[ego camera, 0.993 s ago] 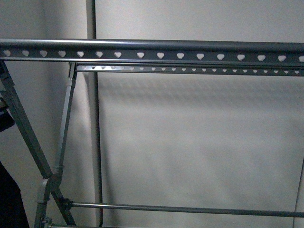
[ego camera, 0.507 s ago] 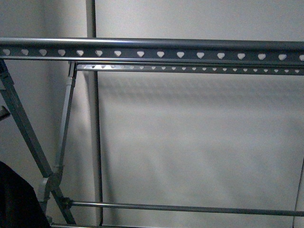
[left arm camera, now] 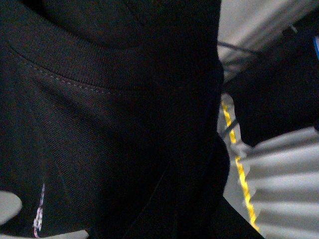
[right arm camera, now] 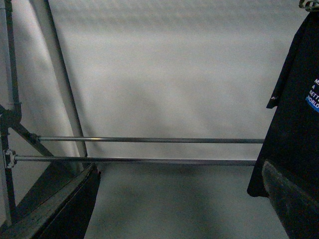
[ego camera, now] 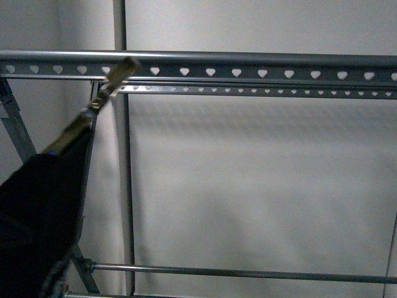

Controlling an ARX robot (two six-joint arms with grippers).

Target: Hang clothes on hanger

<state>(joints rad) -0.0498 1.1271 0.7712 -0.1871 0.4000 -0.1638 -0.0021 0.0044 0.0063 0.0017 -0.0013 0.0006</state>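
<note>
The black T-shirt (ego camera: 37, 217) hangs at the lower left of the front view on a small brass-coloured hooked hanger (ego camera: 115, 77), whose tip reaches the grey rack's front rail (ego camera: 260, 65) with heart-shaped holes. In the left wrist view the shirt's black cloth and ribbed collar (left arm camera: 99, 109) fill most of the picture and cover my left gripper, which is shut on the shirt. In the right wrist view my right gripper (right arm camera: 179, 209) is open and empty, with the shirt (right arm camera: 294, 99) and its white print at the right edge. Neither gripper shows in the front view.
A second punched rail (ego camera: 248, 90) runs behind the first. The rack's slanted legs (ego camera: 84, 167) stand at the left and a thin low crossbar (ego camera: 248, 273) runs across. Two low bars (right arm camera: 149, 140) show in the right wrist view before a pale wall. A yellow cord (left arm camera: 239, 164) shows in the left wrist view.
The black T-shirt has risen from the lower left corner up and to the right. The brass hanger has come into view, its tip now at the front rail.
</note>
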